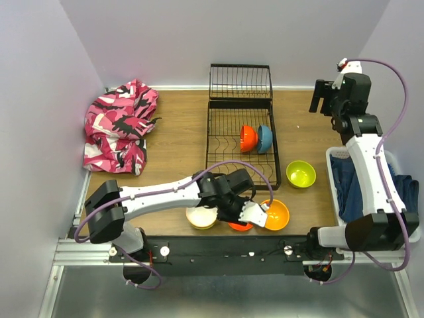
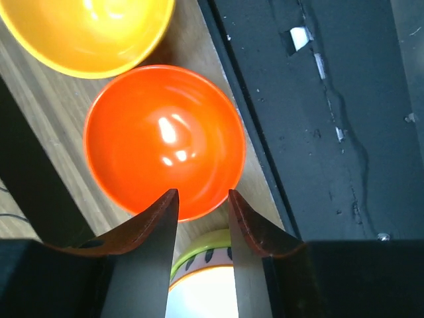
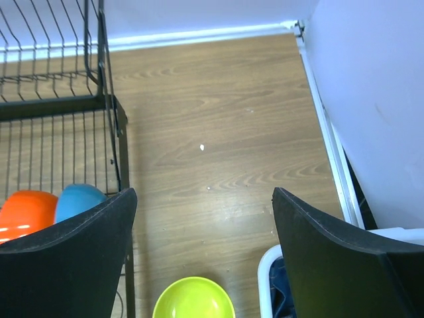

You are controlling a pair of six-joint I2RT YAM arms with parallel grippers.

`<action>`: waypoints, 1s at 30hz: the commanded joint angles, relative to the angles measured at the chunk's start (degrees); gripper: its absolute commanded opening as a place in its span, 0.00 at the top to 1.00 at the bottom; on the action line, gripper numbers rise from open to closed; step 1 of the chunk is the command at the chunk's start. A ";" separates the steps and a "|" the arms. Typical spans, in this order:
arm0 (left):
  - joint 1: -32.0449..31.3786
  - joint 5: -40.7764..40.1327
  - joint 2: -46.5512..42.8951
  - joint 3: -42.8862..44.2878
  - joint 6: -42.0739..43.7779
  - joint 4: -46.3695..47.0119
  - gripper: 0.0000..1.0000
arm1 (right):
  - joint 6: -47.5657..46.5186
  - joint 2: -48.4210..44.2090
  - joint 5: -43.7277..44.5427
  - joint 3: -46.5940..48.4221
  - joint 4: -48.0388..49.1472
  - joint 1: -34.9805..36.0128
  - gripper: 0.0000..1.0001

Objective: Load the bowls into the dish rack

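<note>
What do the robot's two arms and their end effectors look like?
The left arm and right arm both have white links, black joints and a looping lilac cable. The left end effector has black fingers; the right end effector has broad black ones.

Two white-shelled arms with black joints, looping purple cables, black claw fingers.

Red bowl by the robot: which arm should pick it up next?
Left, probably. Its pincer hangs right at the red bowl's rim. The right pincer is far away, raised near the back right corner.
</note>
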 commanded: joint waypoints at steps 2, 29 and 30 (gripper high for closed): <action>-2.22 -1.88 1.83 -2.69 -4.91 3.59 0.60 | 0.78 -3.55 -0.71 -1.57 0.95 0.08 0.09; -4.07 -2.32 2.19 -5.25 -6.59 7.47 0.98 | 1.22 -3.91 -0.01 -3.95 0.86 -0.27 0.10; -3.72 -2.40 1.49 -4.72 -6.41 6.07 1.00 | 1.31 -3.47 -0.18 -3.86 0.60 -0.27 0.10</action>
